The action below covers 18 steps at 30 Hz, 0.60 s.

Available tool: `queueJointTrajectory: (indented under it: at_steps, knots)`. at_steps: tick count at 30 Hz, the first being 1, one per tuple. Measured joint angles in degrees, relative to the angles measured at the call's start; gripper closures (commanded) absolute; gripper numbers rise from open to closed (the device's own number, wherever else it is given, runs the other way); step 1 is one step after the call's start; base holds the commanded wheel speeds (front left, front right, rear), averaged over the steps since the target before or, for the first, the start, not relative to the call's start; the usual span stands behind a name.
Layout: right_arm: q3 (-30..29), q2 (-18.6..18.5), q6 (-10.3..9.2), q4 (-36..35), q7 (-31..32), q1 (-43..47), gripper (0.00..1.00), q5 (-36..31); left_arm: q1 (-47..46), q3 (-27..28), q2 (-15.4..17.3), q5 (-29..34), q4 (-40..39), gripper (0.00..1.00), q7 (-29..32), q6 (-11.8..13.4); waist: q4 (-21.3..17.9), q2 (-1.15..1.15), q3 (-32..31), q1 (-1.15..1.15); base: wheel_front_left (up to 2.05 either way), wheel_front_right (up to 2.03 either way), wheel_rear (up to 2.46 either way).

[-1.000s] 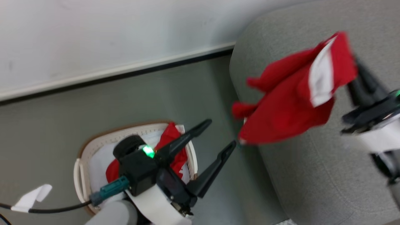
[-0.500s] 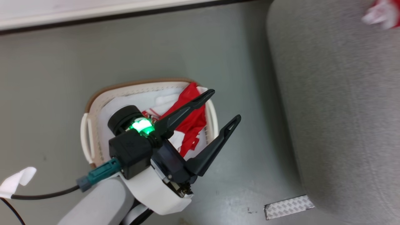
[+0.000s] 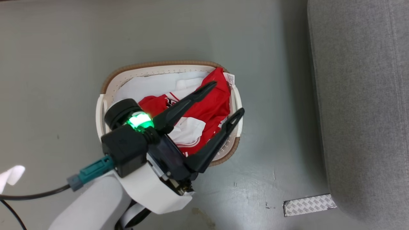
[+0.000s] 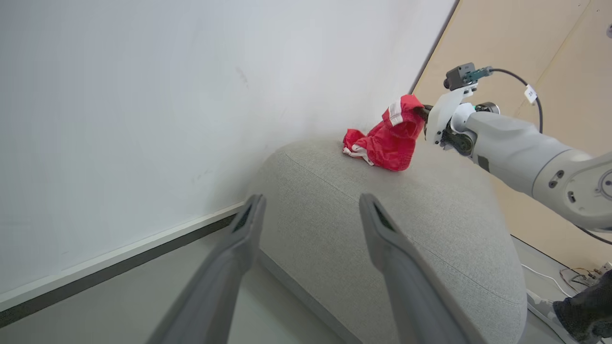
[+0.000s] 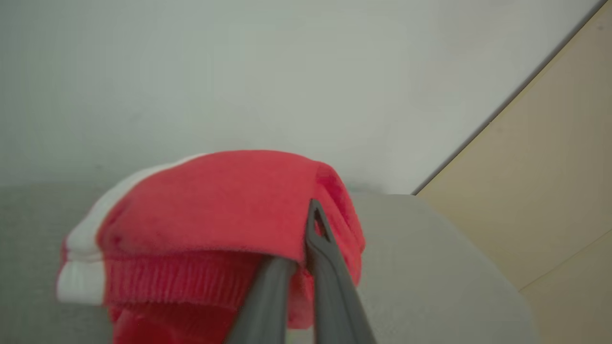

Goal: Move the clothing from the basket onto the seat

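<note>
The cream basket (image 3: 153, 65) with a brown rim stands on the floor and holds red and white clothing (image 3: 211, 105) over a pale lining. My left gripper (image 3: 227, 97) hangs open above its right half, nothing between the fingers; in the left wrist view the left gripper (image 4: 310, 200) points toward the grey seat (image 4: 382, 229). There my right gripper (image 4: 420, 112) is shut on a red garment (image 4: 387, 141) with white trim, whose lower end rests on the seat. In the right wrist view the right gripper (image 5: 299, 239) pinches that garment (image 5: 215, 205) above the seat (image 5: 430, 267).
The seat (image 3: 361, 95) runs down the right side, a strip of grey floor between it and the basket. A patch of tape (image 3: 308, 204) lies on the floor near its corner. A white wall and a tan panel stand behind it. A person's shoe (image 4: 569, 310) is beside the seat.
The head camera has tilted down, so the basket now sits mid-view and the right gripper with the red garment has left that view. My left gripper stays open over the basket.
</note>
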Motion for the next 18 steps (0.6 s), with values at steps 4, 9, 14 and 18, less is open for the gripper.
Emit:
queueJointTrajectory:
  at_steps: [4, 9, 14, 18]
  knots:
    - [-5.12, 5.24, 0.0, 0.38, -0.7, 2.38, 0.24, -3.88, 0.87, 0.76, 0.48, -1.3, -0.42, 0.0, 0.35, 0.79, 0.08, 0.0, -0.16, 0.0, 0.0, 0.0, 0.0]
    - [-5.57, 7.7, 0.0, 4.15, 0.2, 2.19, 0.0, -5.42, 1.92, 1.49, 0.96, -2.21, -0.4, 0.0, 0.4, 1.46, -0.6, 0.0, -1.47, 0.0, 0.0, 0.0, 0.0]
    - [-3.55, 9.16, 0.0, 6.03, -1.33, 4.21, 0.0, -5.83, 3.24, 1.76, 0.53, -3.5, 0.4, 0.0, -0.83, 2.14, -1.42, 0.0, -4.32, -0.01, 0.0, 0.0, 0.0]
    - [-1.42, 9.75, 0.0, 7.95, -3.36, 6.53, 0.0, -3.56, 5.44, 2.54, 0.27, -4.95, 1.67, 0.0, -2.27, 2.89, -1.97, 0.0, -7.34, -0.01, 0.0, 0.0, 0.0]
